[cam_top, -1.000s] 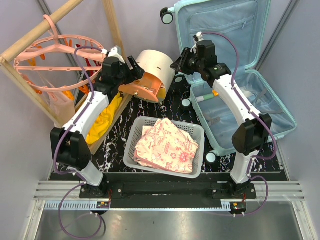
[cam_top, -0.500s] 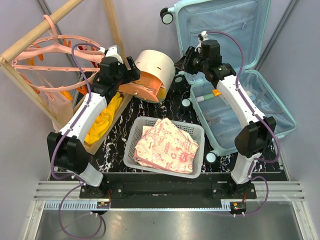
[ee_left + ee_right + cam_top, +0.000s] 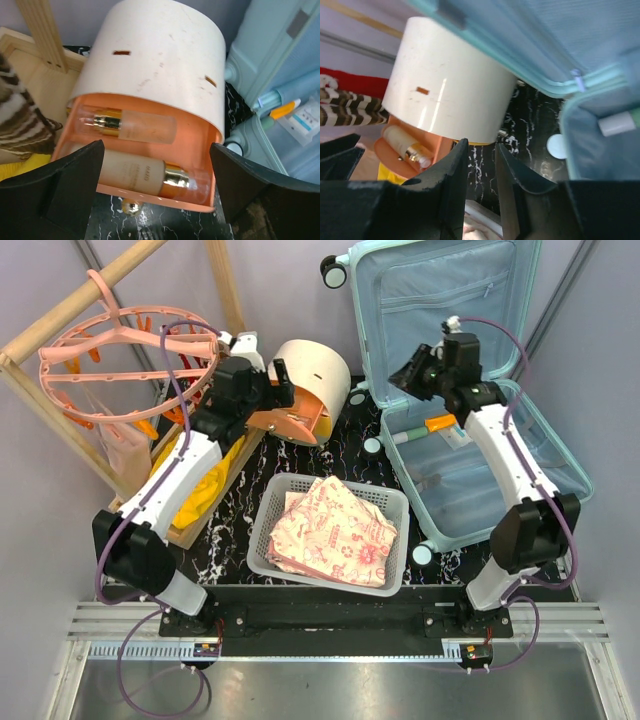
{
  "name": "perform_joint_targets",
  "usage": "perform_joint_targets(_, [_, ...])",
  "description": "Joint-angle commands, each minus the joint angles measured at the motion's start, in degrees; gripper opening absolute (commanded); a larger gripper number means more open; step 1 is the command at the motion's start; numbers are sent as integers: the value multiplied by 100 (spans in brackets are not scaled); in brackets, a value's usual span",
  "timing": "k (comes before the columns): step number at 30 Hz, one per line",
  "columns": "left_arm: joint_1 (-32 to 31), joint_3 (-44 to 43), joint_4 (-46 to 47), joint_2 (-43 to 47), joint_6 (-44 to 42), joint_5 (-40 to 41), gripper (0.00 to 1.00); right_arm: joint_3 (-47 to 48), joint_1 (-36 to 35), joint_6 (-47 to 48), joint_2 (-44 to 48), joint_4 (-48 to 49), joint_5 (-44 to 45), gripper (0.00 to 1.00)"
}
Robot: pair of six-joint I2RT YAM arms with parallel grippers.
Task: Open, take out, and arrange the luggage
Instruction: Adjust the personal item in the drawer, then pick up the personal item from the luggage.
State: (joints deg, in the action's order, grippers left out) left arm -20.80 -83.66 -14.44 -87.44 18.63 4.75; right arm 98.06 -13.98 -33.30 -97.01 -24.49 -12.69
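At the far left a wooden frame (image 3: 70, 305) carries a round pink drying hanger (image 3: 130, 350). Below it a yellow cloth (image 3: 210, 485) lies in a wooden tray.

The left gripper (image 3: 272, 383) hangs just in front of the cream-and-orange drawer box (image 3: 312, 368), which lies tipped over on the black marbled table (image 3: 350, 450). Its fingers (image 3: 60, 185) are spread wide with nothing between them. In the wrist view the orange drawer is pulled out and two bottles (image 3: 132, 127) with gold collars lie in it side by side.

Nearer the arm bases, a white basket (image 3: 262, 530) holds a folded floral cloth (image 3: 335, 530).

The luggage (image 3: 560, 455) sits at the right of the table, already open. Its lower half lies flat and its lid stands up against the back wall, with one wheel (image 3: 333, 271) at the top left corner. An orange-capped item (image 3: 440, 424) and a pale tube (image 3: 408, 437) lie in the lower half, near its far left edge.

The right gripper (image 3: 408, 377) hovers above that far left corner, in front of the lid. Its fingers (image 3: 450, 185) stand a narrow gap apart and pinch nothing.
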Motion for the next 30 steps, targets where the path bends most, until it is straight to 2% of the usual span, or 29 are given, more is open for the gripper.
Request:
perform_joint_targets(1, [-407,-195,90,315,-492,377,91,-715,711,-185,665,146,-57,39])
perform_joint_targets(4, [-636,51,116,472,-492,553,92,-1217,1177,-370,903,146,-172,44])
perform_joint_targets(5, [-706,191,125,508,-484,570,93,-1341,1282,-483,947,172,-190,51])
perform_joint_targets(8, [-707,454,108,648,-256,588,97,-1781,1774,-861,1000,365,-435,62])
perform_joint_targets(12, [-689,798,82,816,-10,545,99,-2264,1987,-1205,747,919,-822,70])
perform_joint_targets(15, [-277,1000,64,912,832,-24,99,-2511,1987,-1582,317,1367,-1085,70])
perform_joint_targets(17, [-57,1211,238,1009,1352,-89,99,-2686,1978,-1976,-9,1761,-1174,69])
perform_joint_targets(19, [-30,1273,336,1123,1336,-54,99,-2801,1969,-2180,-186,2087,-1184,66])
perform_joint_targets(24, [-38,1132,73,1045,1073,-141,99,-2766,1873,-2198,-634,2115,-587,66])
perform_joint_targets(30, [-38,1308,2,1220,1011,156,99,-2530,1688,-2313,-1170,2291,-384,65])
